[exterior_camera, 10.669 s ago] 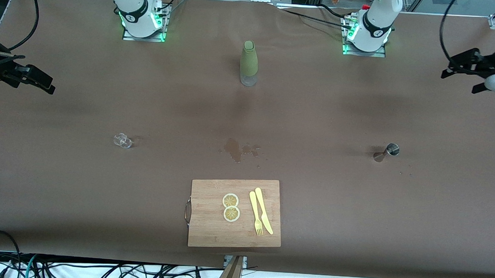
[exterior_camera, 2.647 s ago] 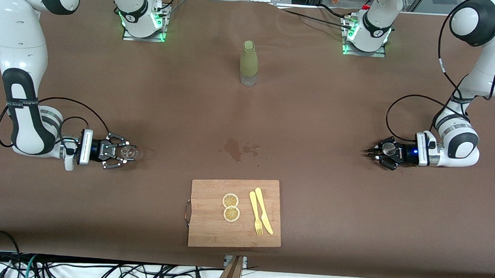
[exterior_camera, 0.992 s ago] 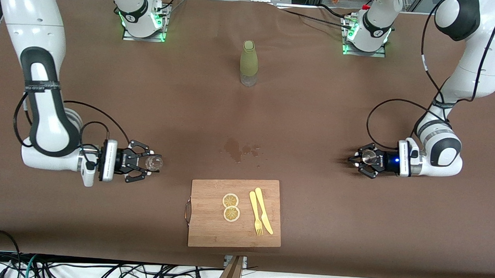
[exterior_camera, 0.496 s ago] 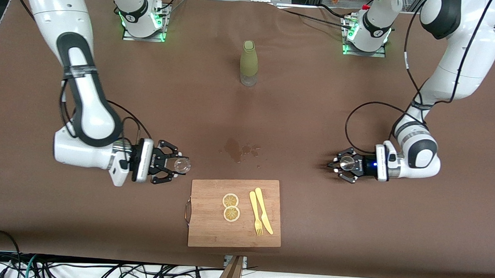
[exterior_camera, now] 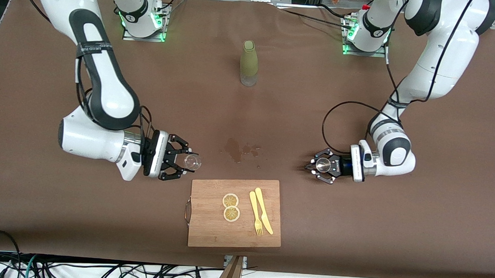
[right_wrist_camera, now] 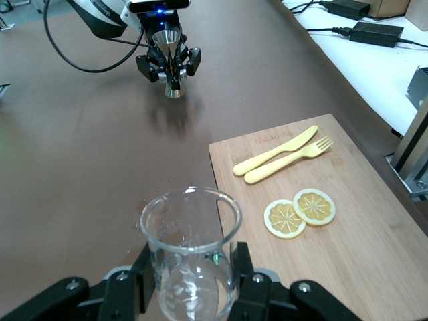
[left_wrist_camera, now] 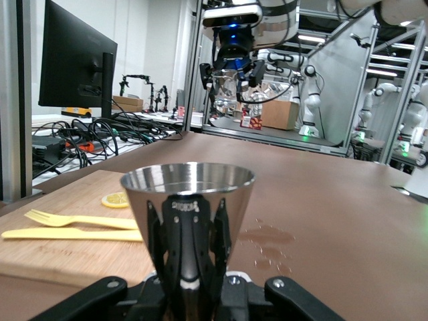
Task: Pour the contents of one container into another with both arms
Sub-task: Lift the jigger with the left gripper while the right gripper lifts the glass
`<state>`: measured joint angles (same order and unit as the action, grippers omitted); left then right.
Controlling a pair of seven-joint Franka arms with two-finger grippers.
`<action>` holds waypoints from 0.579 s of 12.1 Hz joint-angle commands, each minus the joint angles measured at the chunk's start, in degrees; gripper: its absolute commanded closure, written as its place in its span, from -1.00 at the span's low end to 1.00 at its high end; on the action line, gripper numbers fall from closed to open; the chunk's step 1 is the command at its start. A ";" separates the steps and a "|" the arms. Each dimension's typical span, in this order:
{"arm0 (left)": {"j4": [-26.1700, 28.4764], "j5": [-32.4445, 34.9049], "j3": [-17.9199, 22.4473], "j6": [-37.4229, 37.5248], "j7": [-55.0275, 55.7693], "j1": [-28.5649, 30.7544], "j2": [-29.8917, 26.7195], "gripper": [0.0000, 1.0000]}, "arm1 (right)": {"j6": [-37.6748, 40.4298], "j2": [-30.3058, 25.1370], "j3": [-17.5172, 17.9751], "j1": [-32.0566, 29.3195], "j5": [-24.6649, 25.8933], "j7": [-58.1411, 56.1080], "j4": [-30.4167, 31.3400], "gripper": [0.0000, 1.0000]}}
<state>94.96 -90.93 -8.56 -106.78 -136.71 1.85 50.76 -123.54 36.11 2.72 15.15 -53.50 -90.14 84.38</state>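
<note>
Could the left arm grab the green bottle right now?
Probably not yet. The left gripper is shut on the metal jigger, so it has no free fingers. Nothing stands between it and the green bottle, but it would need to set the jigger down first.

**Both arms reach in low from the table's two ends**

The right arm comes down from its base, bends sharply at the elbow and slopes its forearm down toward the table, wrist pointing toward the table's middle. The right gripper is clamped on a clear glass beaker, held upright off the table.

The left arm arches down from its base with a black cable looping beside the wrist. Its forearm is level, and the left gripper faces the right one, closed around the waist of a steel jigger, held upright.
</note>
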 commanded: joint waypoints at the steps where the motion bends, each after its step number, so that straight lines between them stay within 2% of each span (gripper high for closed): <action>1: 3.03 -5.81 0.65 -2.64 -0.83 -3.60 -2.34 1.00 | -1.52 -1.22 -0.26 2.60 2.25 3.83 0.62 0.71; 4: 3.39 -10.65 0.65 -5.10 -0.92 -7.46 -2.42 1.00 | -1.96 -2.01 -0.17 4.62 6.73 8.03 0.62 0.71; 7: 3.47 -15.14 0.65 -8.00 -3.47 -10.72 -2.60 1.00 | -7.30 -1.75 -0.08 7.78 11.13 14.80 0.62 0.71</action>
<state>96.04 -102.50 -8.55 -112.70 -137.10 -6.71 50.60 -127.67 35.28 2.75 21.03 -44.95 -79.44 84.30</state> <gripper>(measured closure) 0.912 0.507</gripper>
